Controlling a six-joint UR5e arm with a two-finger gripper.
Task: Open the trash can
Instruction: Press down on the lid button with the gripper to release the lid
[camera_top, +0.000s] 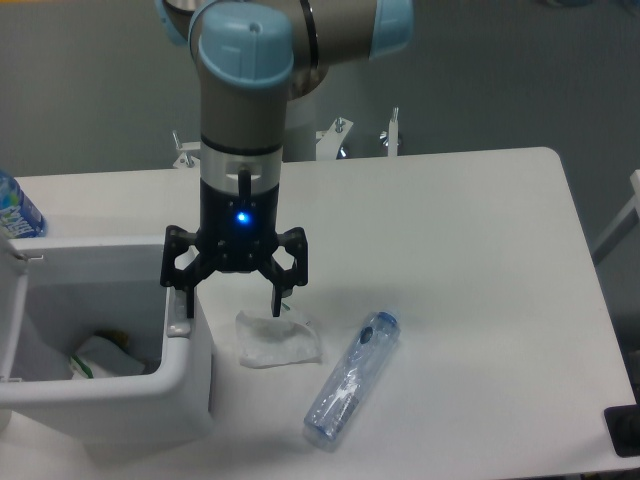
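The trash can (190, 385) is a large boxy white bin at the front left of the table. Its inside is in view, with white and green rubbish (100, 357) at the bottom. Its lid (10, 310) seems to stand up at the left edge of the frame. A small grey tab (178, 326) sits on the bin's right rim. My gripper (232, 298) points down at a slant over that right rim, jaws wide open and empty. Its left finger (186, 292) is just above the tab and its right finger (278, 295) hangs outside the bin.
A crumpled white tissue (280, 342) lies on the table just right of the bin, under my right finger. A clear plastic bottle (350, 380) with a blue cap lies on its side further right. Another blue-labelled bottle (15, 210) stands at the far left edge.
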